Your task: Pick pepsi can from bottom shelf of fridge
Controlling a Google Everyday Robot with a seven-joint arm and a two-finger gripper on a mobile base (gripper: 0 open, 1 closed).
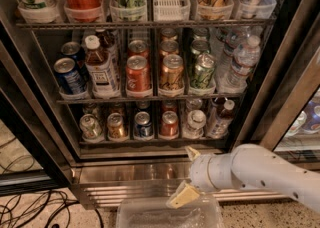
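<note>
Speckled floor (250,219) with dark cables (35,212) lies in front of a steel fridge (125,174), and the racks inside it are in plain sight. On the bottom shelf (150,142) the pepsi can (143,125) stands upright at the front of a middle lane, blue with a silver top. Toward the left of the view a gold can (116,126) stands just beside it, then a silver-green can (90,126). On its other side come a red can (169,124), a clear bottle (195,122) and a dark bottle (220,117). The rack above carries another blue can (67,75), a white-capped bottle (100,67) and more cans.

The claw (188,174) hangs outside the fridge, below the shelf's front lip and in front of the ribbed base panel, lower than the pepsi can, off to its right and apart from it. Its two tan fingers (183,196) are spread wide, released, with nothing between them. A white arm (270,169) carries it in from the right edge. A clear plastic bin (170,214) sits at the bottom edge, and the lower finger overlaps its rim; whether they touch I cannot tell
</note>
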